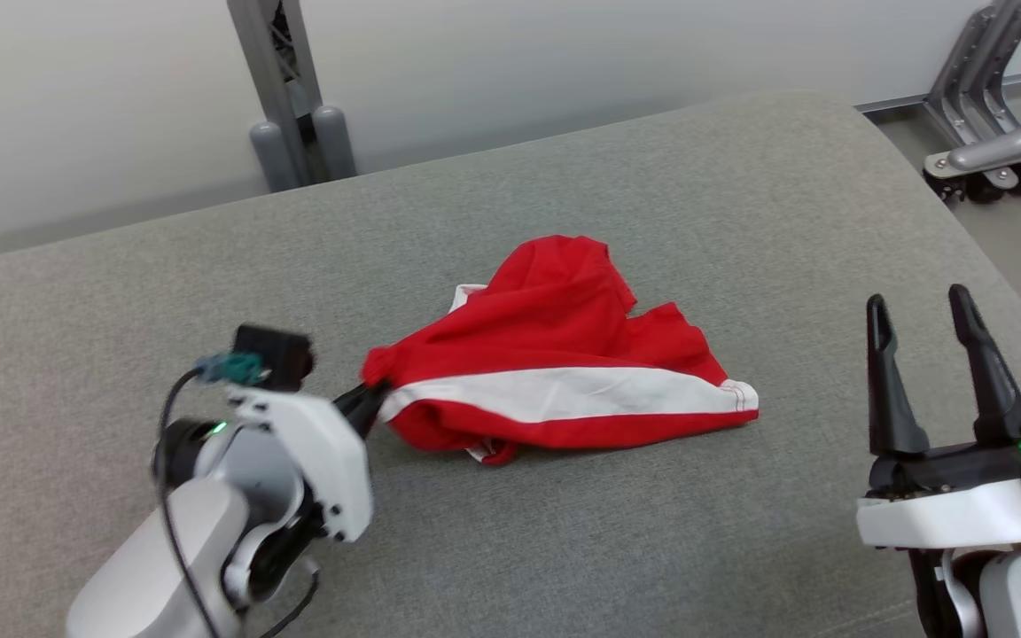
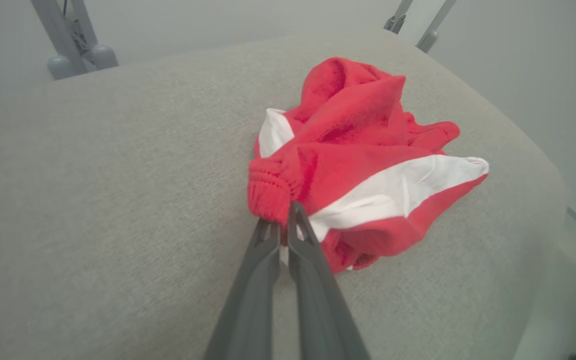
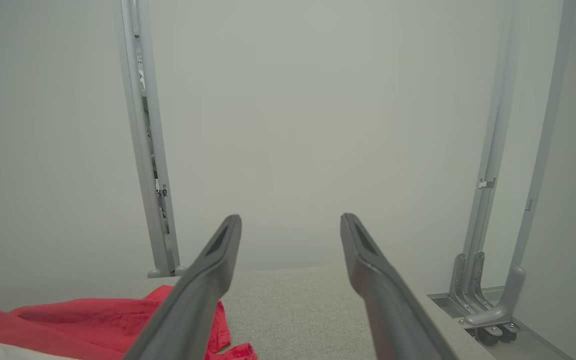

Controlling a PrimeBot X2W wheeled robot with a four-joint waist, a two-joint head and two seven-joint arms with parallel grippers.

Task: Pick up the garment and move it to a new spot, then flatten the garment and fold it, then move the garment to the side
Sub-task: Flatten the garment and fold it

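Garment, red with a white stripe, lies bunched near the middle of the padded grey bench. Your left end effector is clenched on its gathered edge at the left side, so the pickup step looks to be in hand. Your right end effector hangs released, well apart to the right. Next, lift high enough that the cloth clears the bench, then carry it to a fresh spot.

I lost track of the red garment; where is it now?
Head view: the garment lies crumpled midway across the grey padded surface, its left end pinched by the left hand.
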